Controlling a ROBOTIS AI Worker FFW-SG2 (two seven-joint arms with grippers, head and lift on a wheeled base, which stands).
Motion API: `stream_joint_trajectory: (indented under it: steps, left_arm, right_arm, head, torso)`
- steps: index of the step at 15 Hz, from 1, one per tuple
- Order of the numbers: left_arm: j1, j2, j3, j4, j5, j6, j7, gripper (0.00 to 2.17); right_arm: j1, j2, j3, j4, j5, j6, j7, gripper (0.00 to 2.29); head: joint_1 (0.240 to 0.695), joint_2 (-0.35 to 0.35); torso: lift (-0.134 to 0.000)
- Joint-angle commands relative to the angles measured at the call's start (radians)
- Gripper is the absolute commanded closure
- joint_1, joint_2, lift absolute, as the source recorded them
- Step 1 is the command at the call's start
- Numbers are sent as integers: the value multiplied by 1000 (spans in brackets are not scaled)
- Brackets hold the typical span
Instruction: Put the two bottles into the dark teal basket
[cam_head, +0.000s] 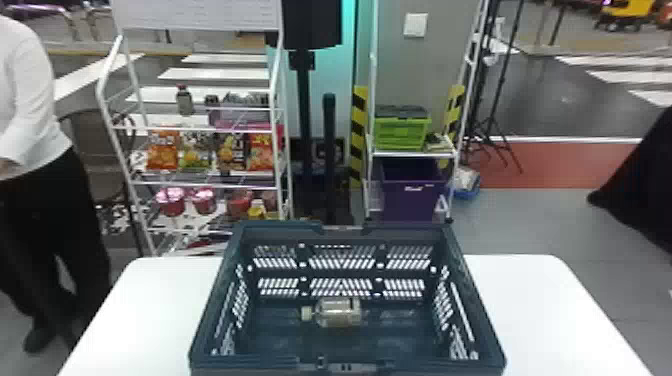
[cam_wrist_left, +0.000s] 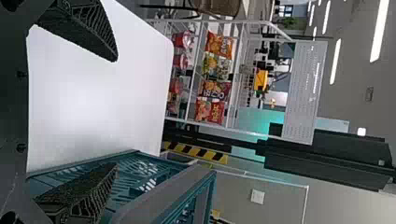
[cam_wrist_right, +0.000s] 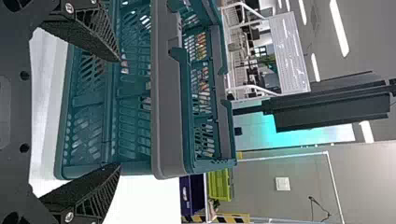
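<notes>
Left claw (cam_wrist_left: 116, 113) and right claw (cam_wrist_right: 119, 112) both stand wide open, gripping nothing. A clear bottle (cam_head: 339, 313) lies on its side in the dark teal basket (cam_head: 280, 231), cap (cam_head: 306, 313) left; probably light, smooth, slightly squashable, best pinched gently across its middle.

Dark teal basket (cam_head: 472, 300), white table (cam_head: 550, 300), yellow-and-black striped post (cam_head: 358, 135), purple bin (cam_head: 414, 195)

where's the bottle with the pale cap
In the head view, the bottle lies sideways inside the basket, near the middle of its floor, cap pointing left.
</notes>
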Motion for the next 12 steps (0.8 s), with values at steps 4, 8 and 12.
stream_joint_trajectory:
  steps: [4,8,12]
  left_arm:
    - [31,3,-143,58,-93,-153,140,80]
    - [34,6,-212,52,-150,-183,206,80]
    - [38,6,-252,58,-182,-183,223,76]
  right_arm:
    - [2,2,21,19,30,-25,-15,97]
    - [12,1,5,29,30,-77,-15,97]
    - [17,-1,-2,39,29,-93,-15,97]
  head:
    - [499,0]
    - [499,0]
    - [499,0]
  torso:
    - [0]
    - [0]
    - [0]
